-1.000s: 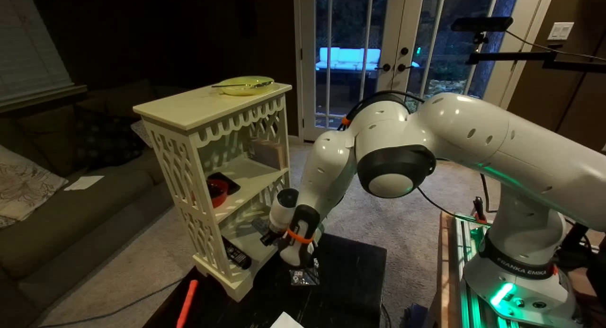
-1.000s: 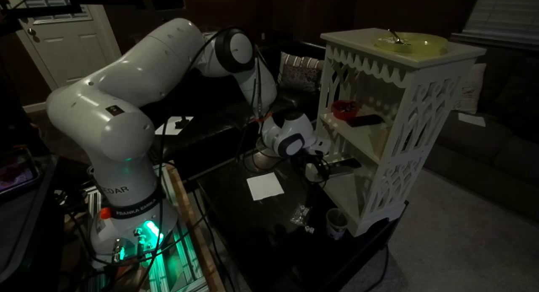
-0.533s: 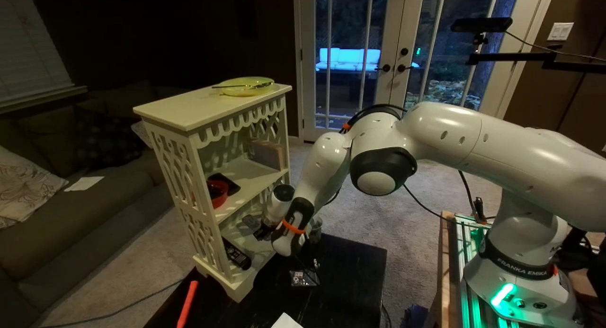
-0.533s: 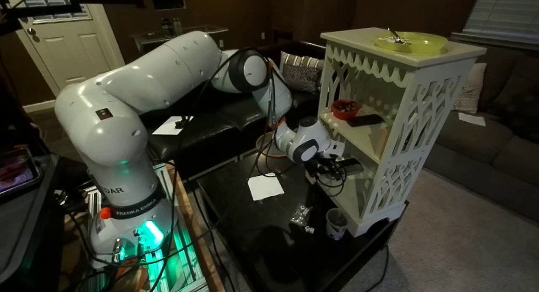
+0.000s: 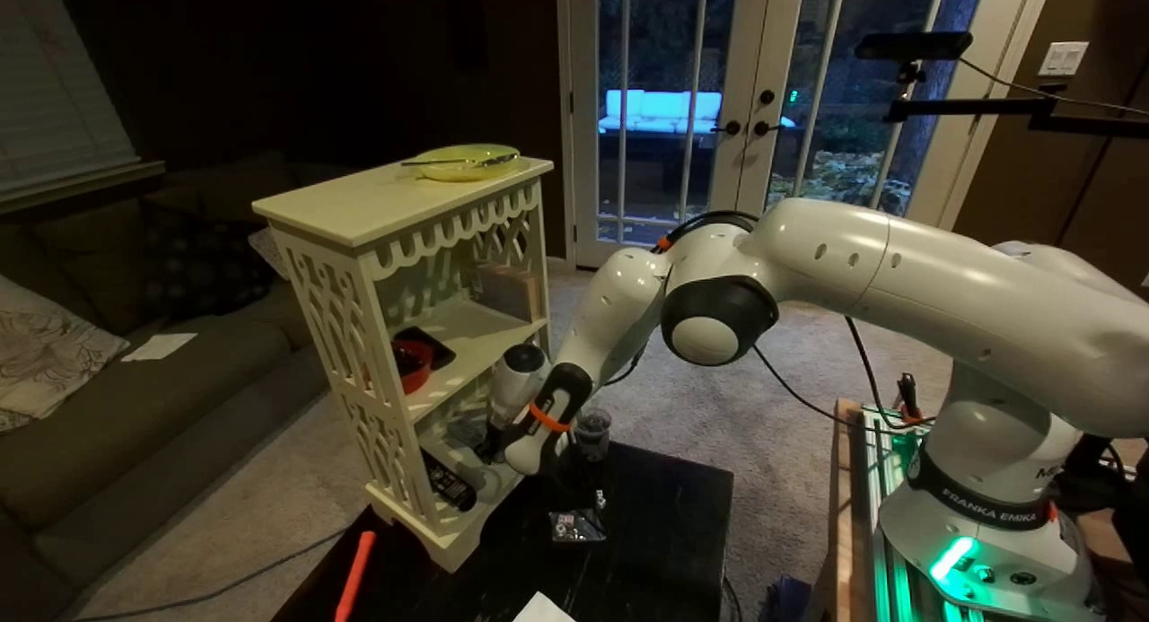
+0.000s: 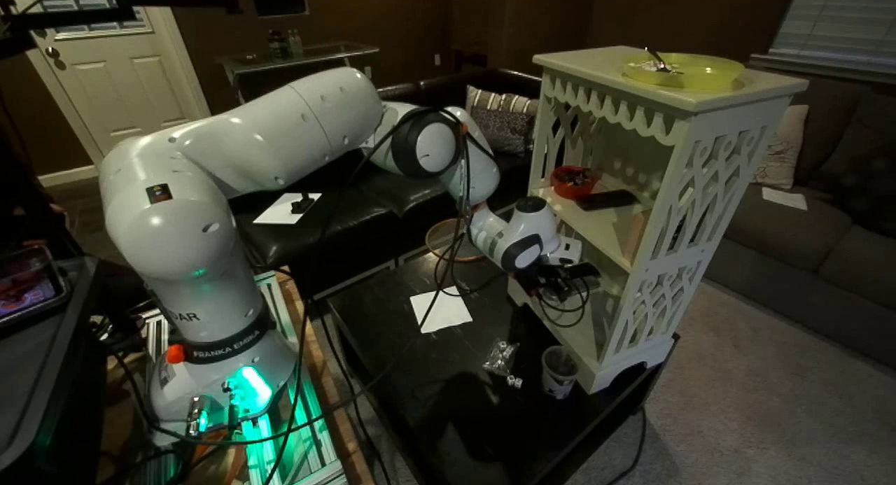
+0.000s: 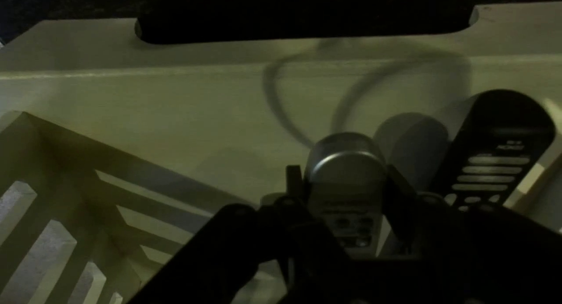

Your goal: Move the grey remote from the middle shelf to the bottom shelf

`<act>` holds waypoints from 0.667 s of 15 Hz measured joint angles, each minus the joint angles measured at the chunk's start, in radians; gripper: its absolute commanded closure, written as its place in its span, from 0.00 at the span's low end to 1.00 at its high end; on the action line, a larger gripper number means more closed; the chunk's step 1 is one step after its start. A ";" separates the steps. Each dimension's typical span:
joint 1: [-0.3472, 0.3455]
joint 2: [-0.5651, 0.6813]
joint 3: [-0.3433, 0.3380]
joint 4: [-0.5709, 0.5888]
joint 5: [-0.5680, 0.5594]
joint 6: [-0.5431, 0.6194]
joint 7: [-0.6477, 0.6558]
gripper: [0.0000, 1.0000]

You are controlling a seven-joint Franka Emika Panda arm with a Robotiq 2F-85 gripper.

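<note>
The cream-white openwork stand shows in both exterior views. Its middle shelf (image 5: 485, 339) carries a red bowl. My gripper (image 6: 560, 280) is inside the lower compartment, over the bottom shelf (image 6: 563, 317). In the wrist view my gripper (image 7: 345, 177) has a dark finger against each side of the grey remote (image 7: 347, 163), shut on it. The remote's silver rounded end points toward the board's front edge, and its shadow falls beside it. I cannot tell whether it touches the board. A black remote (image 7: 496, 150) lies on the bottom shelf (image 7: 175, 102) to the right.
The openwork side wall (image 7: 57, 234) stands to the left in the wrist view. The middle shelf board is above the wrist. A red bowl (image 5: 413, 368), a dark flat device (image 6: 605, 199) and a box (image 5: 507, 292) sit there. A cup (image 6: 559, 373) stands on the black table (image 5: 669, 501).
The arm has moved further into the stand's lower compartment, carrying the grey remote along. The black remote and the things on the middle shelf have not moved.
</note>
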 measured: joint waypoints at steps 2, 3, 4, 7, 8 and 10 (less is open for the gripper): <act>0.001 0.012 0.000 0.023 -0.010 -0.037 0.000 0.79; 0.001 0.016 0.001 0.033 -0.015 -0.056 0.000 0.79; -0.001 0.020 0.008 0.044 -0.020 -0.080 -0.004 0.79; -0.019 0.031 0.047 0.080 -0.032 -0.149 -0.020 0.79; -0.023 0.034 0.055 0.091 -0.034 -0.167 -0.021 0.79; -0.025 0.041 0.060 0.112 -0.034 -0.195 -0.020 0.79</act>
